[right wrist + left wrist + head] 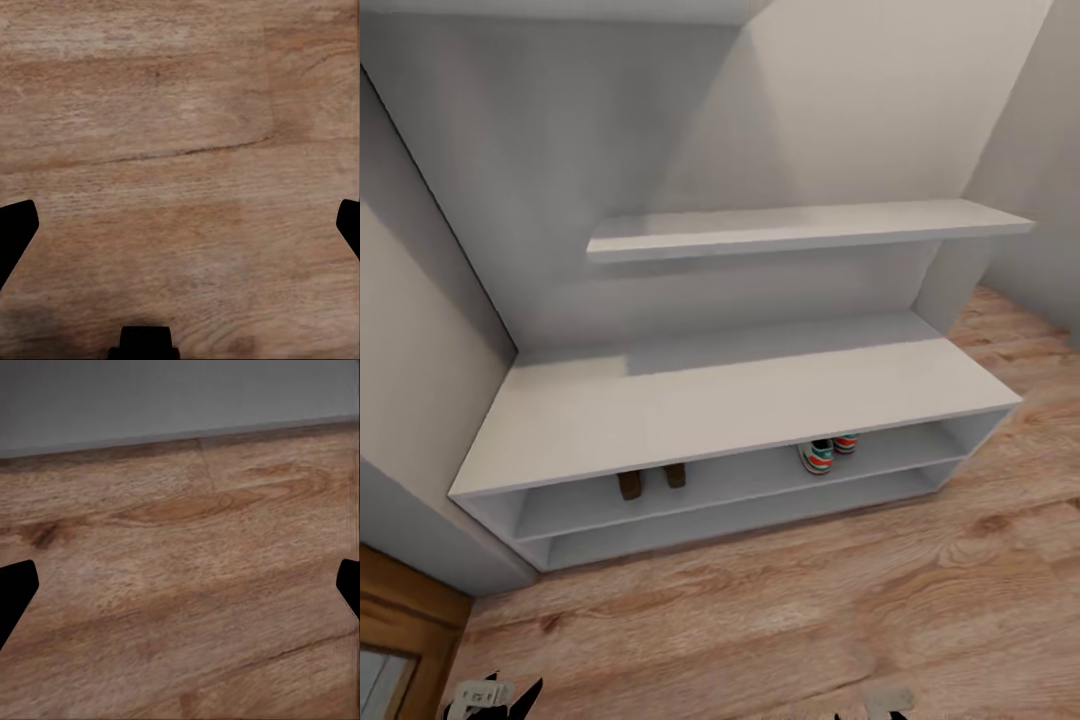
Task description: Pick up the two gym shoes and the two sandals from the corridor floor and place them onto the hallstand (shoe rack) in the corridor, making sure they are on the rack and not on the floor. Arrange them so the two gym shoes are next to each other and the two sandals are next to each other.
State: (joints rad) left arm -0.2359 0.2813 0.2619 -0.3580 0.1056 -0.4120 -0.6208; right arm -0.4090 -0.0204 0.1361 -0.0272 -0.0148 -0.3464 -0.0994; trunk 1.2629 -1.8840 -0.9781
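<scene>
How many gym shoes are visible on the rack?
2. Both gym shoes stand side by side on the upper open shelf of the hallstand, toward its right; only their heels show, the rest is hidden under the top.

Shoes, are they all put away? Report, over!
Both grippers open, empty. Gym shoes together, sandals together, on the rack's upper shelf. Nothing in the way.

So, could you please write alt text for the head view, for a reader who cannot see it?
A low white hallstand stands on the wooden corridor floor with all four shoes on its upper open shelf: the two brown sandals side by side on the left, the two gym shoes side by side on the right. A floating white shelf hangs on the wall above.
</scene>
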